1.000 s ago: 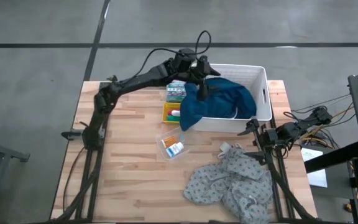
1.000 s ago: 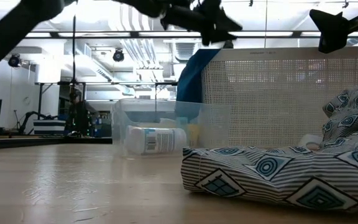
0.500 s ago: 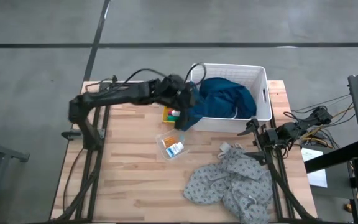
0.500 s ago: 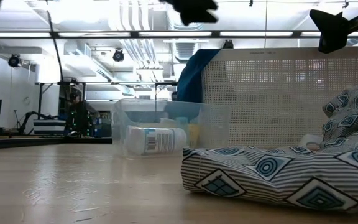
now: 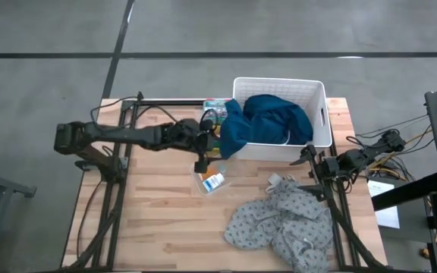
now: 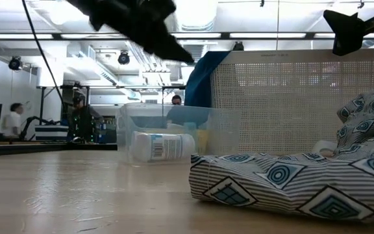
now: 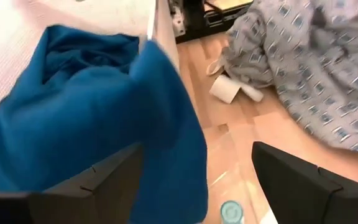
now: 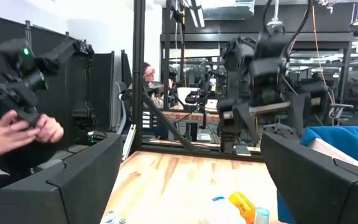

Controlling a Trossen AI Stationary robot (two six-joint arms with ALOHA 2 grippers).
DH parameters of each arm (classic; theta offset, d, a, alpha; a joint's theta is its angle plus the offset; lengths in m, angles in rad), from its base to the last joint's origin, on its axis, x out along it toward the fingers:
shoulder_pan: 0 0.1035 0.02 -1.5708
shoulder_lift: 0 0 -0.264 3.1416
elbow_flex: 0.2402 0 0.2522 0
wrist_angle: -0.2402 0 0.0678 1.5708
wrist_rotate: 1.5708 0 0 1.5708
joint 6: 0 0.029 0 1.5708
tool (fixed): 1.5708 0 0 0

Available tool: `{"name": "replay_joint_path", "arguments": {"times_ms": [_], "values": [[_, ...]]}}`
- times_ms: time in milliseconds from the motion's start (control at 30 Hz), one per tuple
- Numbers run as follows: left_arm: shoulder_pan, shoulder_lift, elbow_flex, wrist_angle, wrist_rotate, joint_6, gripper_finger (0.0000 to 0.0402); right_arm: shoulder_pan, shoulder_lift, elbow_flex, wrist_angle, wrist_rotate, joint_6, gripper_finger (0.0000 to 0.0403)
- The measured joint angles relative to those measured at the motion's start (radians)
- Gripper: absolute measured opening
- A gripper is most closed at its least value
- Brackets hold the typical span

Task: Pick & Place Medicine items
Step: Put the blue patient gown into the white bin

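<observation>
The medicine items lie left of the white basket (image 5: 321,114). A white-and-blue bottle (image 5: 214,181) and an orange pack (image 5: 205,174) sit in a clear tub (image 5: 209,179). More pieces fill a yellow tray (image 5: 210,139) and a box (image 5: 214,111) farther back. In the low view the bottle (image 6: 163,146) lies on its side. My left gripper (image 5: 202,161) hangs open above the gap between tray and tub, touching nothing; its wrist view shows the gripper (image 7: 199,149) beside the hanging blue cloth (image 7: 166,124), with the bottle's cap (image 7: 230,211) below. My right gripper (image 5: 307,155) waits open near the table's right edge.
A dark blue cloth (image 5: 268,121) fills the basket and hangs over its left wall. The grey dotted cloth (image 5: 279,224) lies crumpled on the near right of the table, a white roll (image 7: 225,89) at its edge. A person's hands (image 8: 17,130) show beyond the table.
My left arm has swung from above the basket's far left corner toward the table's near left, dropping lower. Its gripper now hangs over the tray and clear tub. The medicine items and both cloths have stayed put.
</observation>
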Motion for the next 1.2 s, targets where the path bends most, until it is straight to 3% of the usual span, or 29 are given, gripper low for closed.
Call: {"name": "replay_joint_path", "arguments": {"times_ms": [233, 500, 633, 867, 1200], "values": [[0.001, -0.001, -0.177, 0.214, -0.124, -0.015, 0.0303, 0.0, -0.001, 0.0, 0.0, 0.0, 0.0, 0.038], [0.018, -0.002, -0.225, 0.376, -0.35, -0.219, 0.0303, 0.0, -0.001, 0.0, -0.001, 0.0, 0.0, 0.038], [0.04, -0.002, -0.221, 0.376, -0.345, -0.307, 0.0303, 0.0, -0.001, 0.0, -0.001, 0.0, 0.0, 0.038], [0.078, 0.0, -0.223, 0.354, -0.26, -0.324, 0.0303, 0.0, -0.001, 0.0, -0.001, 0.0, 0.0, 0.038], [0.095, 0.132, -0.208, 0.403, -0.141, -0.289, 0.0303, -0.001, -0.001, 0.0, -0.001, 0.0, 0.0, 0.038]]}}
